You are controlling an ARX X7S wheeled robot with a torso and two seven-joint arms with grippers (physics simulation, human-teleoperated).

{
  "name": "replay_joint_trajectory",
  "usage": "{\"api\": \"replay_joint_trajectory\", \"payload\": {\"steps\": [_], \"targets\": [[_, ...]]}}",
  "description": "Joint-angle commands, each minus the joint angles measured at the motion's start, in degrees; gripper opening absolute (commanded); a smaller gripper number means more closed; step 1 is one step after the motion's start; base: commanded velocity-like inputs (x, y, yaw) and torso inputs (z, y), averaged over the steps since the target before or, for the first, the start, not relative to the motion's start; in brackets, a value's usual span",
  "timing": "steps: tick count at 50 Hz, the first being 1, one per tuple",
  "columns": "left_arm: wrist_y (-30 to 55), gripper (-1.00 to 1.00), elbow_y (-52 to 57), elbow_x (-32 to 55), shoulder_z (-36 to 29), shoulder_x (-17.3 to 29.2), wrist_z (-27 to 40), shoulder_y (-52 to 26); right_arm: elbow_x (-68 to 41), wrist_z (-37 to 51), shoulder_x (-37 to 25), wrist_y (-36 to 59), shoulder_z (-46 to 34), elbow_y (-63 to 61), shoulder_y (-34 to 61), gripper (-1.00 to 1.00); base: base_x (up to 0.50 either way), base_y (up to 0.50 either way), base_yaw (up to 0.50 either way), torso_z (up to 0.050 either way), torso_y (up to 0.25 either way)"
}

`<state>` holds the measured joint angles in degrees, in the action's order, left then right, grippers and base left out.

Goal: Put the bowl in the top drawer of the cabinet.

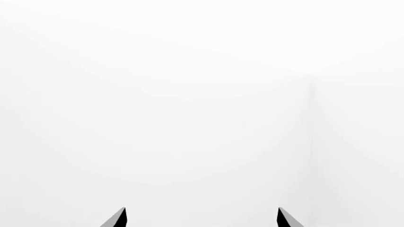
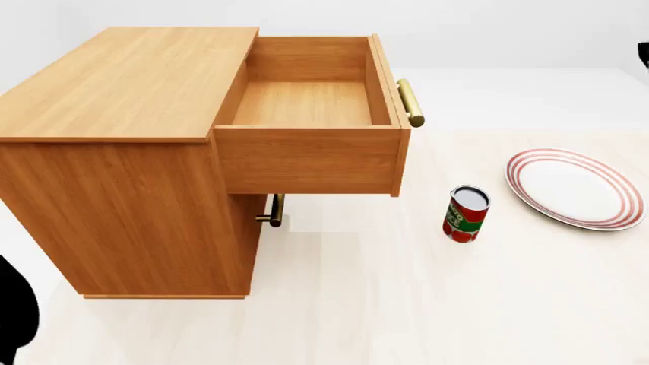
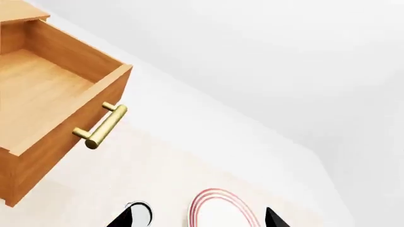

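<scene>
The bowl is out of view in every frame. The cabinet (image 2: pixel 121 152) stands at the left in the head view, and its top drawer (image 2: pixel 304 148) is pulled far out and empty inside, its brass handle (image 2: pixel 409 102) facing right. The right wrist view shows the same top drawer (image 3: pixel 44 109) and handle (image 3: pixel 101 126). My right gripper (image 3: pixel 200 217) is open and holds nothing, hovering high above the plate and can. My left gripper (image 1: pixel 202 215) is open too, facing only blank white.
A flat white plate with red rim rings (image 2: pixel 576 188) lies on the pale floor at the right, and a red can (image 2: pixel 466 214) stands upright between it and the cabinet. The lower drawer's brass handle (image 2: pixel 273 212) shows under the open drawer. A dark piece of my left arm (image 2: pixel 15 315) sits at the lower left.
</scene>
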<state>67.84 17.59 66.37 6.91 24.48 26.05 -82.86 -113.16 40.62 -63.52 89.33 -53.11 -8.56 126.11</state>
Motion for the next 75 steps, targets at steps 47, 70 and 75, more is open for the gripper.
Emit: {"api": "replay_joint_trajectory", "payload": {"steps": [47, 70, 75], "targets": [[-1.8, 1.0, -1.22, 0.26, -1.64, 0.26, 0.64, 0.83, 72.54, -68.52, -26.48, 0.66, -53.08, -21.67, 3.86, 1.0, 0.0, 0.0, 0.0, 0.0, 0.0], [-2.61, 1.0, -1.23, 0.39, -2.08, 0.59, 0.71, 1.3, 39.72, -35.64, -25.64, -7.02, -55.64, -17.33, -2.94, 1.0, 0.0, 0.0, 0.0, 0.0, 0.0], [-2.88, 1.0, -1.38, 0.26, -2.27, 0.61, 0.62, 1.49, 41.53, -33.13, -24.01, -12.77, -58.78, -13.97, -7.04, 1.0, 0.0, 0.0, 0.0, 0.0, 0.0]]}}
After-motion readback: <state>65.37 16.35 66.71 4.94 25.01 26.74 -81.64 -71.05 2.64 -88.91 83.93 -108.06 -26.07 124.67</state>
